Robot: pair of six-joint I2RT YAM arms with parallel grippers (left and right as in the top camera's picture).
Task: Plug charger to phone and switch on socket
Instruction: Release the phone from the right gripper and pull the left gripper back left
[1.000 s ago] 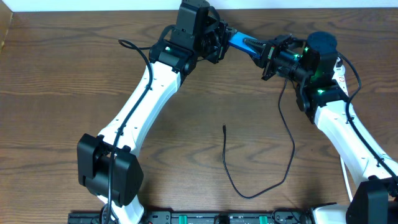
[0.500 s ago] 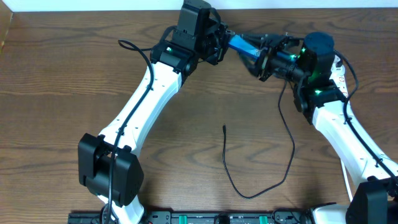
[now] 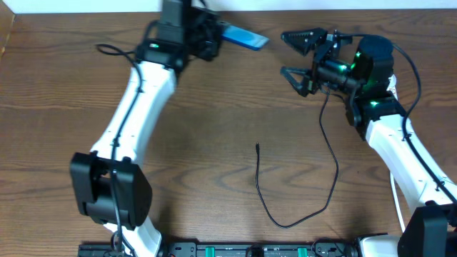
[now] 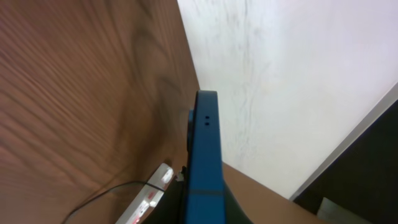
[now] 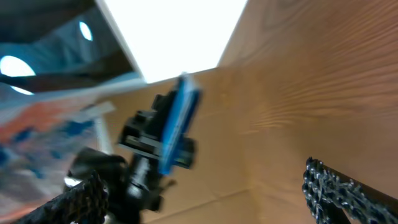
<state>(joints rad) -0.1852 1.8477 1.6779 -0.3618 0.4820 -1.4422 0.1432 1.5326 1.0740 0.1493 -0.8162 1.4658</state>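
A: Start with the table (image 3: 64, 107). Why is so little lying on it?

B: The left arm has the phone (image 3: 245, 38) in the air at the far edge. The left gripper (image 3: 218, 35) is clamped tight on one end and the other end sticks out toward the right arm. My reading is that it is held up so its port is within reach.

A: And the right gripper (image 3: 285, 52)?

B: Its jaws are spread wide with nothing between them. It faces the phone from a little way off and is not touching it.

A: Where is the socket (image 4: 151, 198)?

B: Only the left wrist view shows it clearly. It lies flat on the wood below the phone, red switch marks up. From overhead the right arm covers most of it.

A: Charger (image 3: 333, 168)?

B: The black cable runs loose from under the right wrist, loops toward the near edge and comes back up. Its plug tip (image 3: 257, 146) lies mid-table, well apart from both grippers. I cannot see the adapter. The open right gripper likely has to fetch that tip next — a thin thing, easy to miss.
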